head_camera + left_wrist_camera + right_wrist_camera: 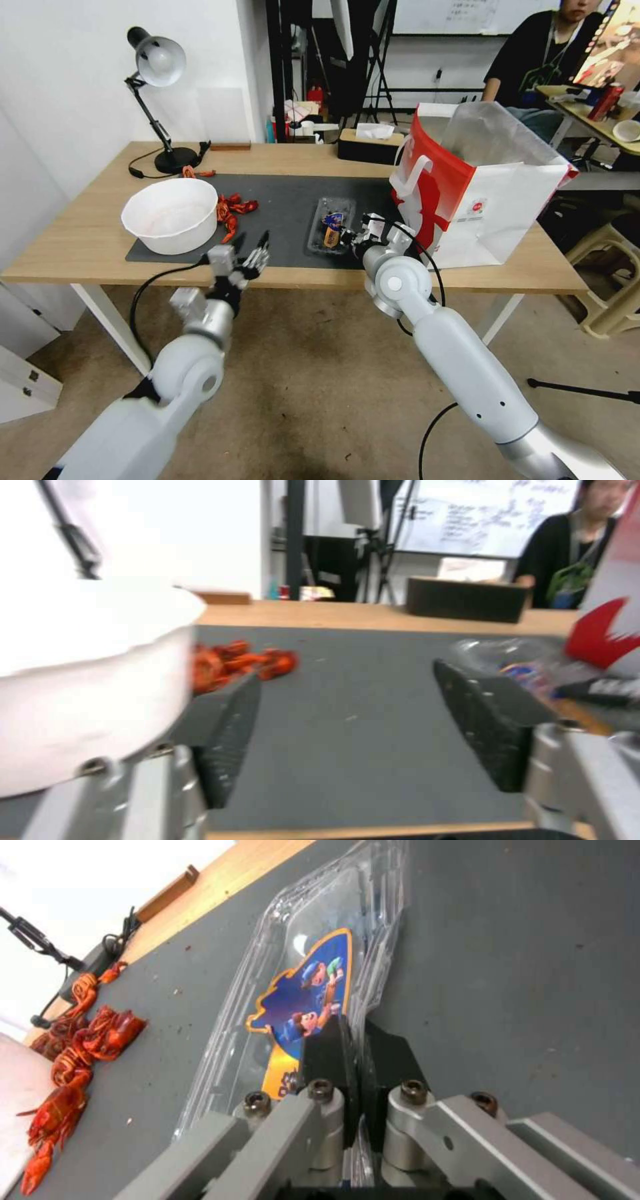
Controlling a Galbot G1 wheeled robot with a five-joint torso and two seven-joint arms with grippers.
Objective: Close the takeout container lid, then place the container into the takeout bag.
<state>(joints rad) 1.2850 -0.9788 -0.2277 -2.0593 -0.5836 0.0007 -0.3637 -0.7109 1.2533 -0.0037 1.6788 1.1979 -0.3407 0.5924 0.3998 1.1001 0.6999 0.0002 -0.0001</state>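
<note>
Clear plastic is pinched between the black pads of the right claw [357, 1060], which is clenched on the edge of the takeout container [329, 225]. That clamshell lies flat on the dark mat [287, 200] near the middle of the tabletop [80, 247]; its lid [313, 960] carries a blue and orange cartoon sticker [307, 995] (the berries inside cannot be made out). Seen from the head camera, the right claw [353, 235] sits at the container's 3 o'clock edge, and the takeout bag [480, 193] stands upright just beyond it, also toward 3 o'clock, its red side facing the container and its silvery mouth open upward.

At the container's 9 o'clock, well apart, the left claw [250, 248] hovers over the mat's near edge with its two dark fingers [230, 725] spread wide, grasping nothing. Just beside it, farther toward 9 o'clock, stands a big white bowl [171, 215]. Red crayfish [233, 208] lie on the mat between the bowl and the container. A black desk lamp [157, 73] stands at the tabletop's far corner, about 10 o'clock.
</note>
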